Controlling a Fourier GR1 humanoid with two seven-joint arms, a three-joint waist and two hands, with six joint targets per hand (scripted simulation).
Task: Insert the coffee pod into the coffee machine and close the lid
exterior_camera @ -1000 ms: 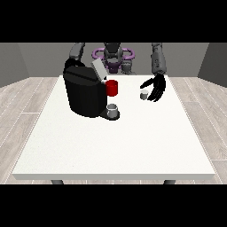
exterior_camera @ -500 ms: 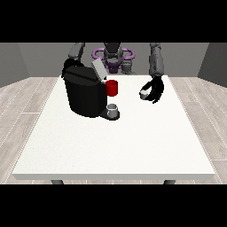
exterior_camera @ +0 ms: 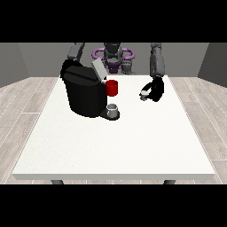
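Observation:
The black coffee machine (exterior_camera: 84, 95) stands on the left half of the white table (exterior_camera: 115, 142), with its grey lid (exterior_camera: 97, 69) tilted up and open. The small pale coffee pod (exterior_camera: 144, 94) is at mid-right, apart from the machine. The hand at the view's right (exterior_camera: 156, 90) is curled round the pod, just above the table. The hand at the view's left (exterior_camera: 66, 67) shows only as a dark shape behind the machine's top corner, mostly hidden.
A red pod holder is fixed to the machine's right side. A small grey cup (exterior_camera: 113, 109) sits on the machine's drip base. The robot's torso (exterior_camera: 113, 55) is at the far edge.
The hand at the view's right has closed its fingers round the pod. The machine, lid and pod holder have not moved.

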